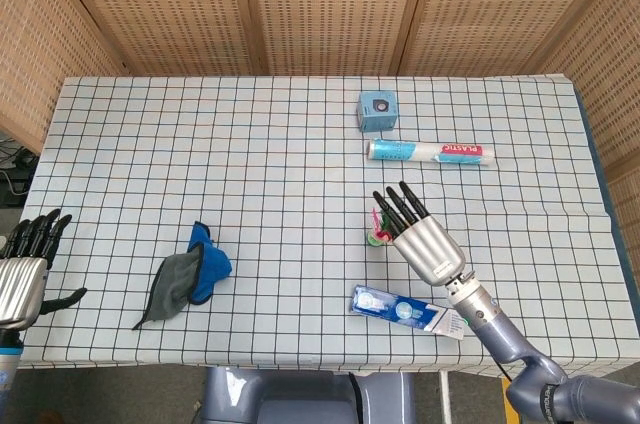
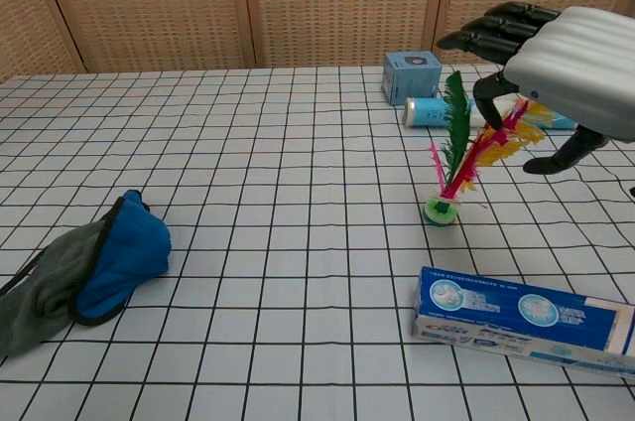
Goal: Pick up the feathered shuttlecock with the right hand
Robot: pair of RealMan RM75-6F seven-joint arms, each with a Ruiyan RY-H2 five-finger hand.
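Observation:
The feathered shuttlecock (image 2: 458,158) stands nearly upright, its green base (image 2: 442,210) on the checked table and its green, red and yellow feathers pointing up. My right hand (image 2: 568,69) arches over the feather tips with the dark fingers (image 2: 486,34) and the thumb apart, and holds nothing. In the head view the right hand (image 1: 425,247) covers most of the shuttlecock (image 1: 378,230). My left hand (image 1: 22,266) hangs off the table's near left corner with its fingers spread and holds nothing.
A toothpaste box (image 2: 521,320) lies just in front of the shuttlecock. Behind it are a white-and-blue tube (image 2: 432,111) and a small blue box (image 2: 412,76). A blue and grey cloth (image 2: 89,272) lies at the near left of the table (image 2: 298,173).

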